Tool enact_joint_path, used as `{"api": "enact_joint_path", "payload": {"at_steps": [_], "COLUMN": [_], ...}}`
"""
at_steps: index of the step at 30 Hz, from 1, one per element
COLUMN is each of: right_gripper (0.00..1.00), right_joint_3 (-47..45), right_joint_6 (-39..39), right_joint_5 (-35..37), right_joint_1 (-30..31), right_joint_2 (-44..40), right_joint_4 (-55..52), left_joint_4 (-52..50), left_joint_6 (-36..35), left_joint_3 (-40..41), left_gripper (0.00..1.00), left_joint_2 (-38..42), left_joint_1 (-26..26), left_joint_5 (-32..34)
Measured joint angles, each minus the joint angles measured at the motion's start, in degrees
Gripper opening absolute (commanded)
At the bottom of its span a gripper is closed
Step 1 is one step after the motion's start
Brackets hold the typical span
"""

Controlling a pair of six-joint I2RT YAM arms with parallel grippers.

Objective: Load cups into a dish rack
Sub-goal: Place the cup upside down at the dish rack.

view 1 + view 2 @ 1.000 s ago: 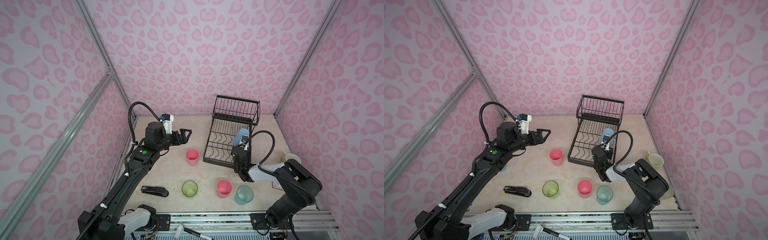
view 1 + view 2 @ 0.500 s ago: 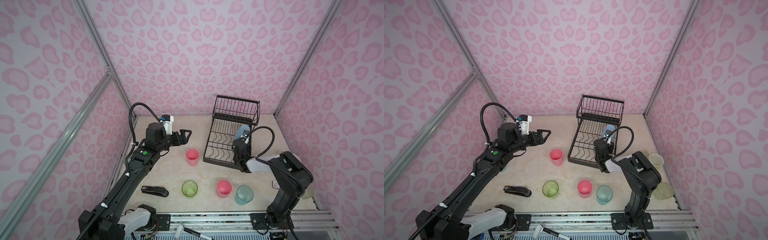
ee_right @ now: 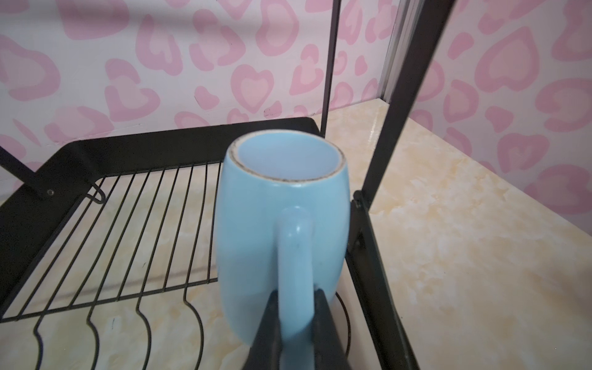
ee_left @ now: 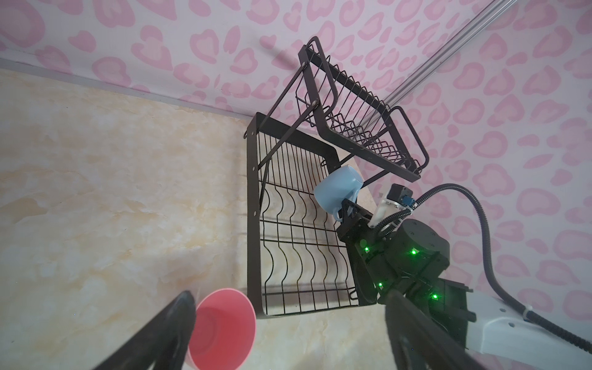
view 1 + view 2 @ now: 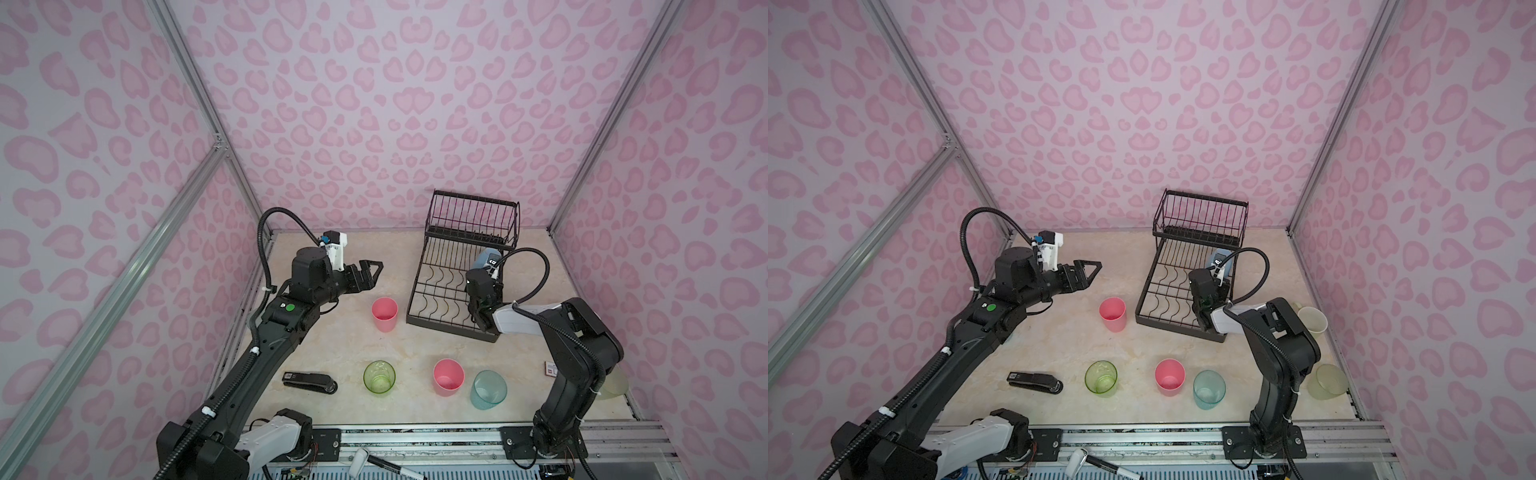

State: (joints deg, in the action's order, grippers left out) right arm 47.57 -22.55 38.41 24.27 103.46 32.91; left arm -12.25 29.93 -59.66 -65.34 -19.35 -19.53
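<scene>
Fingers (image 3: pixel 269 330) of right gripper (image 3: pixel 296 293) clamp light blue mug (image 3: pixel 278 208) handle, bases cut off at bottom frame edge; left gripper (image 5: pixel 374 270) gaping, empty.

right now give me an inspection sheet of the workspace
surface: beige marbled tabletop, no spills seen
job's things: dish rack at back right; light blue mug held by its handle at the lower grid's far corner; far pink tumbler, near pink tumbler, green tumbler, teal tumbler, yellowish tumbler, pale mug upright on the table
clutter: black stapler; marker on the front rail
grippers: left gripper open, empty; right gripper shut on the mug's handle
cables: left hose and right hose loop off the wrists
surroundings: pink heart-print walls, metal frame post
</scene>
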Motion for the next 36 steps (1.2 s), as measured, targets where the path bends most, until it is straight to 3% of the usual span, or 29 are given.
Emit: {"api": "enact_joint_path", "payload": {"at_steps": [23, 36], "right_gripper": [0.05, 0.08], "right_joint_3": [5.5, 9.1], "right_joint_6": [-2.2, -7.1], "right_joint_5": [-0.4, 3.5], "right_joint_1": [0.0, 0.2], "right_joint_2": [0.0, 1.6], "right_joint_4": [-11.3, -18.7], "left_joint_4": [0.2, 0.2], "left_joint_6": [0.5, 0.5], "left_joint_3": [1.3, 2.1], "left_gripper": [0.94, 0.94], "left_joint_2": [2.5, 4.4], "left_joint_1": [0.0, 0.0], "left_joint_5": [0.0, 0.0]}}
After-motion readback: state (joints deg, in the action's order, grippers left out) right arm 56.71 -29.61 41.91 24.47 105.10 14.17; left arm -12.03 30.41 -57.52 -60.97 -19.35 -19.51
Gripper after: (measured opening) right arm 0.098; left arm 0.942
